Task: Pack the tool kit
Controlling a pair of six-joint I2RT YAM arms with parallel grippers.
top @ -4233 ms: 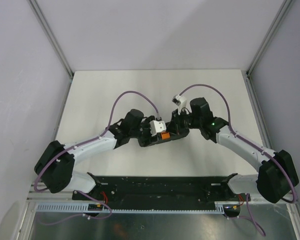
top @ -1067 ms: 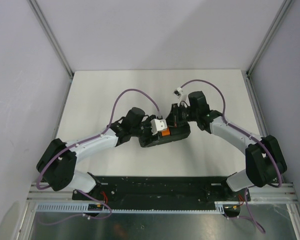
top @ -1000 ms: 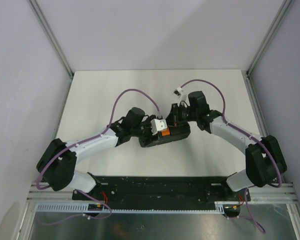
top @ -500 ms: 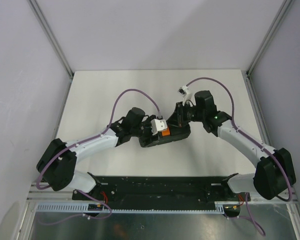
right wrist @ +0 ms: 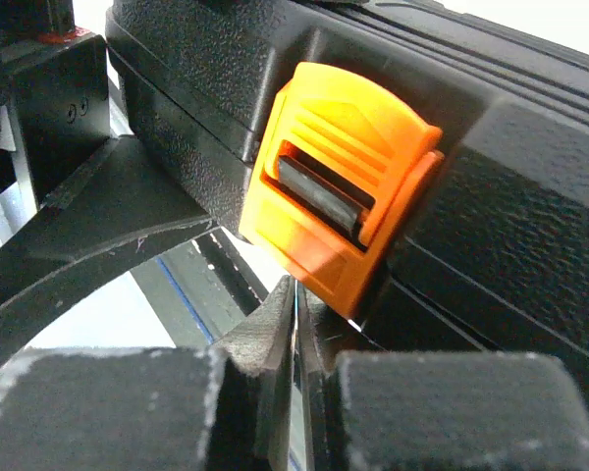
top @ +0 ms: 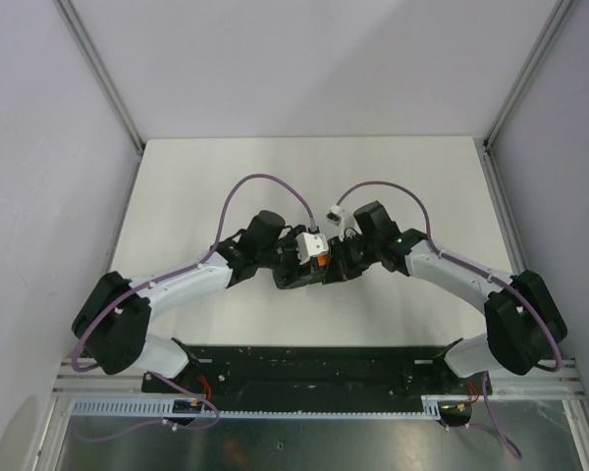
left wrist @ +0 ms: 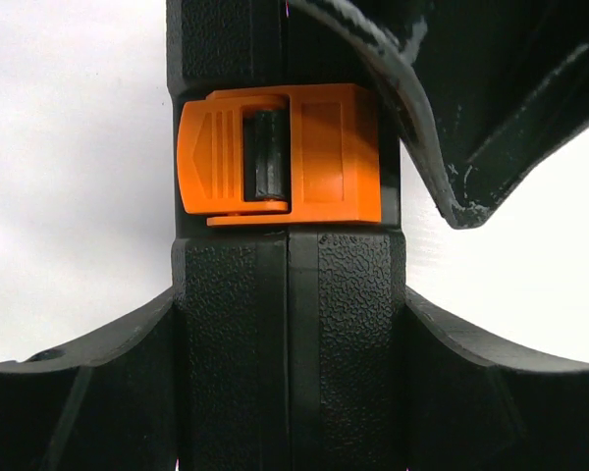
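Swinging inward since half a second ago, the right gripper (right wrist: 294,304) is now moving with its fingertips pressed together, pinching nothing, just beneath the orange latch (right wrist: 339,196) of the tool kit (right wrist: 540,186). The left gripper (left wrist: 290,373) is clamping the closed tool kit across its edge, jaws spread wide around it, with the orange latch sitting directly ahead between its fingers.

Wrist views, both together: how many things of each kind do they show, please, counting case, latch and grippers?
Black tool case: 1
Orange latch: 1 (the same latch in both wrist views)
Grippers: 2, the left gripper and the right gripper
Total: 4
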